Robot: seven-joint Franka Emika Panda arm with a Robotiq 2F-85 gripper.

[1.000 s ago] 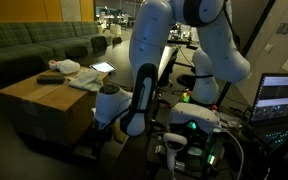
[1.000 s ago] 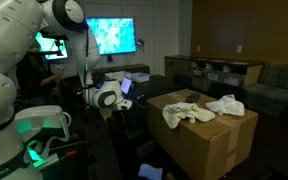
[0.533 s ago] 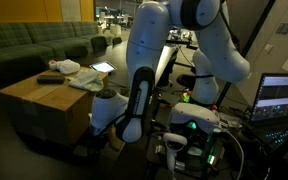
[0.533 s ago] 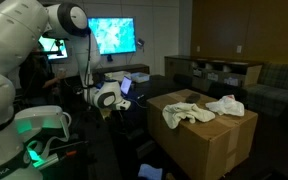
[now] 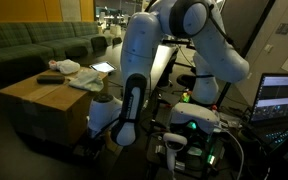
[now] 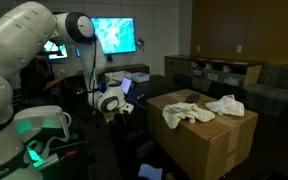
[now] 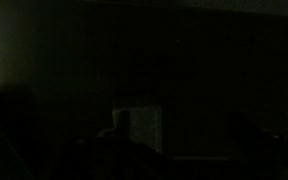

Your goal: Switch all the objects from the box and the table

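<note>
The wrist (image 5: 104,108) is lowered further at lower centre beside the box (image 5: 34,110), fingers spread and empty, while the white rags (image 5: 66,67) are left on the box top at upper left, so no transfer is begun.

The arm (image 5: 132,85) has folded lower beside the box (image 5: 39,102).
</note>
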